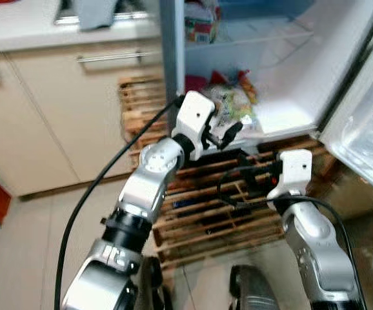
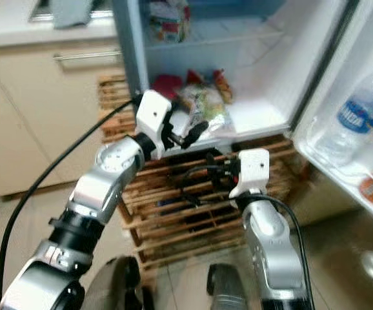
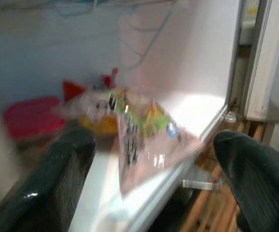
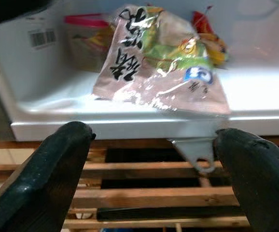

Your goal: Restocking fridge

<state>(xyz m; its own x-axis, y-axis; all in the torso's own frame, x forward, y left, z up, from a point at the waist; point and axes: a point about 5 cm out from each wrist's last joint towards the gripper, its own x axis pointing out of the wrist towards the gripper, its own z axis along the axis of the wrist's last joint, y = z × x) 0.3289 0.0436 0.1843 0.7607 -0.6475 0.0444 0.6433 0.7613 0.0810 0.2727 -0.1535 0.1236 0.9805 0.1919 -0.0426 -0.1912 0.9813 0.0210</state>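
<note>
One fridge (image 1: 283, 97) stands open on a wooden pallet (image 1: 193, 213), bottom shelf low. Left hand (image 1: 228, 134) hovers at the shelf edge, fingers spread, empty. Right hand (image 1: 254, 175) sits lower, before the pallet, also spread. Snack bag (image 4: 161, 63) lies on the shelf front, corner overhanging. Likely light, crinkly, slippery film; pinch the overhanging edge, gently.

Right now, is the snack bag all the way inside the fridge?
Not quite. The snack bag lies on the fridge floor, its corner hanging over the front edge.
</note>
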